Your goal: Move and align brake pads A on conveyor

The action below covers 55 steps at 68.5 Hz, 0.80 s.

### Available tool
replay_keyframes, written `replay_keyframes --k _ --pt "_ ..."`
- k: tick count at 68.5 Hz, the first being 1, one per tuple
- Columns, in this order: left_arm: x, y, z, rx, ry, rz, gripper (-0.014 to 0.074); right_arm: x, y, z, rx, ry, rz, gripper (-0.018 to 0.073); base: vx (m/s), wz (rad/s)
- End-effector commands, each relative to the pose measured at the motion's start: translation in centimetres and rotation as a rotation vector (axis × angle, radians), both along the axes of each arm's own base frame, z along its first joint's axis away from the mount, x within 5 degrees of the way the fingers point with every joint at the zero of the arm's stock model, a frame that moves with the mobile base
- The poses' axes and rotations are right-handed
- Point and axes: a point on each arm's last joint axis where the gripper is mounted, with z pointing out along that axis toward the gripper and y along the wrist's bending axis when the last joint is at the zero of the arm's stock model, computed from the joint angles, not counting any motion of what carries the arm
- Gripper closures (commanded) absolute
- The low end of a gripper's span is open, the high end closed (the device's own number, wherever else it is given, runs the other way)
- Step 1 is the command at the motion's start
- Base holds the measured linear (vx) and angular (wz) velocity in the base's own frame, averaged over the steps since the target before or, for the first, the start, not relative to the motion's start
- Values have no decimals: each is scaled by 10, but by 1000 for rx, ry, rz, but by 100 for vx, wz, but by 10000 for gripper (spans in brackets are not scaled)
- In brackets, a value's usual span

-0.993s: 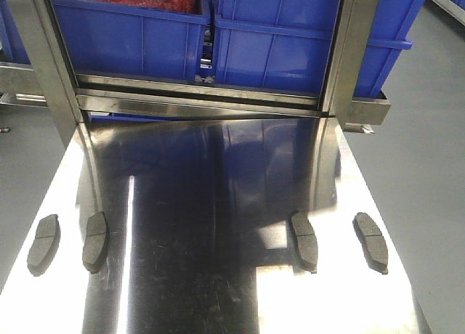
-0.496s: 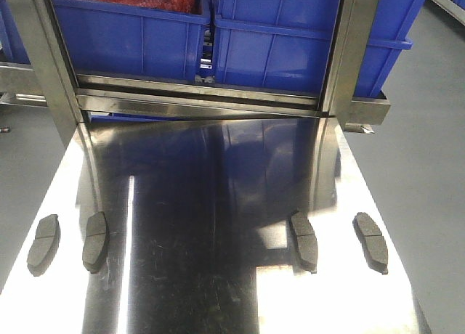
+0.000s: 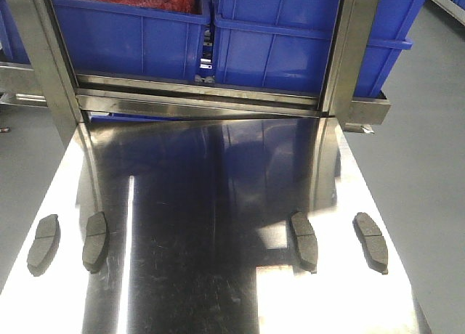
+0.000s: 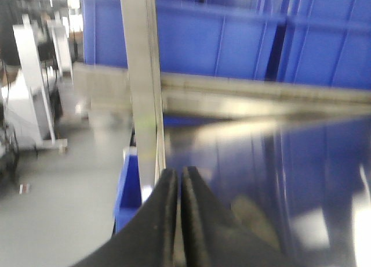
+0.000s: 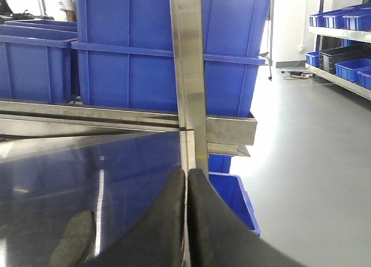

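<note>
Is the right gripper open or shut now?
Shut. The right gripper shows both black jaws pressed together, with nothing between them.

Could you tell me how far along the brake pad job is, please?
Done: nothing; all four brake pads lie on the steel table. In hand: nothing; left hand and right hand are shut, empty. Left: moving and aligning all four; no conveyor is in view.
</note>
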Motion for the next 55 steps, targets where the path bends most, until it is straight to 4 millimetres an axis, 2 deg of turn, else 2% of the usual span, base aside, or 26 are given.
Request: replay_keyframes --k 1,9,12,19,28,37,41,55 --pt "-5 0 27 -21 -253 0 603 -1 0 1 -12 -73 -5 562 0 0" --pt "-10 0 53 -20 -357 -2 603 -1 0 1 -12 -73 -5 562 0 0" --pt "-12 0 73 -8 -347 0 603 -1 0 1 -12 -73 -5 562 0 0" --pt "-2 0 111 61 -203 11 603 -1 0 1 -12 -73 -5 562 0 0" --pt "29 2 145 59 58 12 603 -1 0 1 -12 -73 -5 562 0 0" --pt "55 2 158 58 154 10 603 -1 0 1 -12 -73 -5 562 0 0" --pt "64 2 156 58 172 9 603 -1 0 1 -12 -73 -5 562 0 0" --pt "76 2 149 58 220 8 603 -1 0 1 -12 -73 -5 562 0 0"
